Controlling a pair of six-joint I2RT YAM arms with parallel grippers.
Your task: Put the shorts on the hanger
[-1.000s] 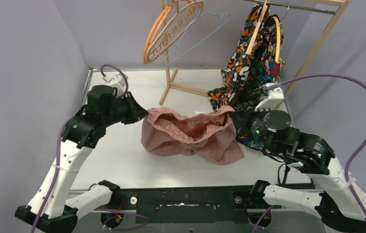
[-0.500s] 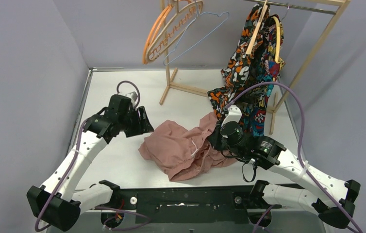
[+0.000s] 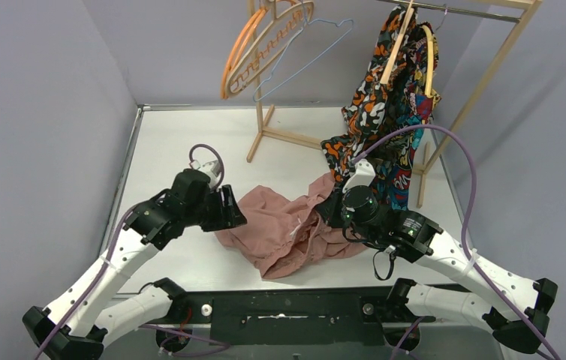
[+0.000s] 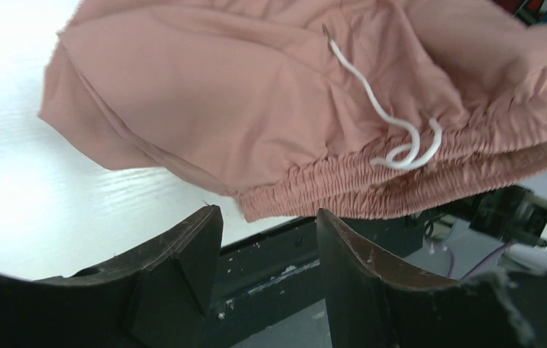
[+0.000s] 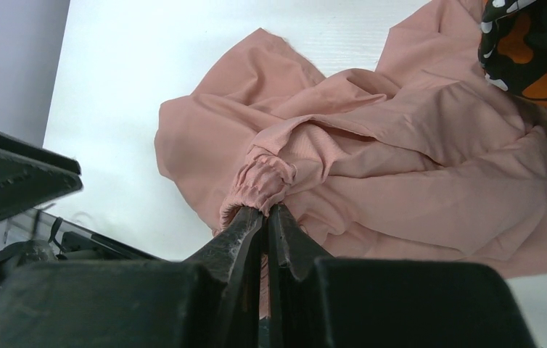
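Shorts (image 3: pixel 280 225) crumpled, far side hidden behind right claw (image 5: pixel 265 209) clamped on them, left claw (image 4: pixel 268 217) parted, empty

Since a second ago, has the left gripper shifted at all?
Yes. The left gripper has come nearer the camera and rightward, away from the wooden rack's foot, ending up beside the shorts.

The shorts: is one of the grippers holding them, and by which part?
The right gripper is shut on the shorts, pinching a bunch of the gathered waistband between its fingers. The left gripper is open, holding nothing.
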